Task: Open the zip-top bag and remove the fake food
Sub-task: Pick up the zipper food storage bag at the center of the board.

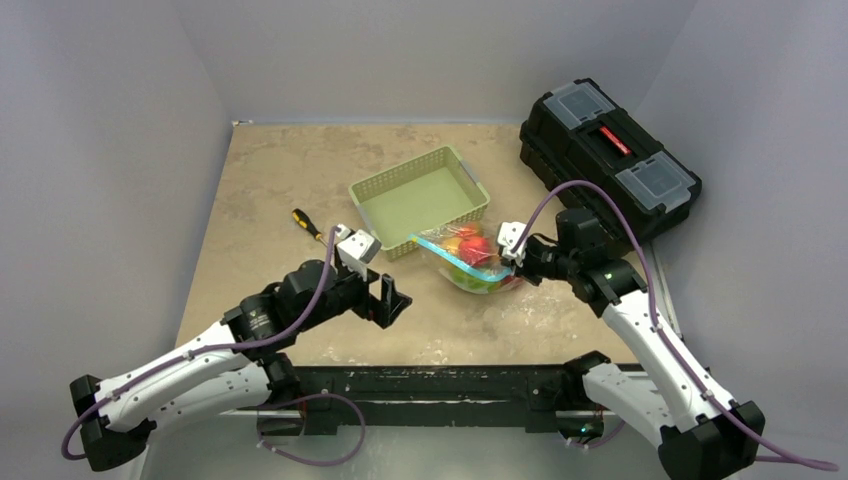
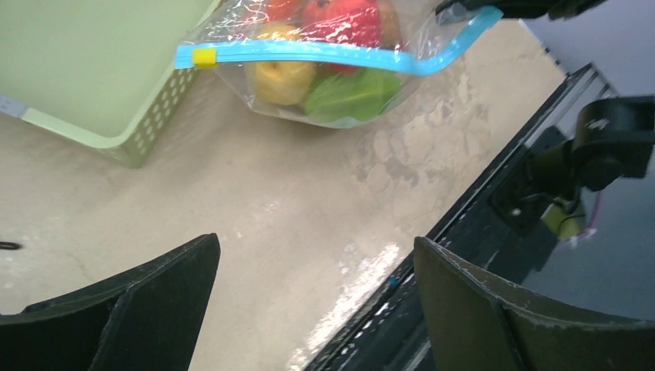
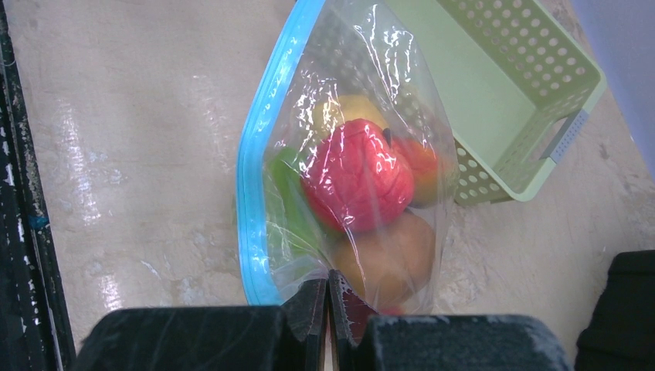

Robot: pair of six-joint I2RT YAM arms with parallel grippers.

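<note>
Probably light, soft, crinkly and slippery; easy to squash. Best to grab by the blue strip (image 2: 324,56), near the little yellow slider (image 2: 204,57). Clear zip-top bag (image 1: 472,258), stuffed with shiny fake food (image 3: 357,175): red, yellow, green, orange. Sits on the table (image 1: 280,180), just beside the green basket (image 1: 420,200). Right gripper (image 3: 327,290) pinched shut on its edge. Left gripper (image 2: 317,309) wide open, empty, well apart.

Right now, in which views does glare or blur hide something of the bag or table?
Top external: even light, soft shadows, sharp, but the zip-top bag is small. Left wrist: a streak of glare on the table near its edge; the near fingers are dark and soft. Right wrist: white glints on the bag's crinkles veil the fake food slightly.
</note>
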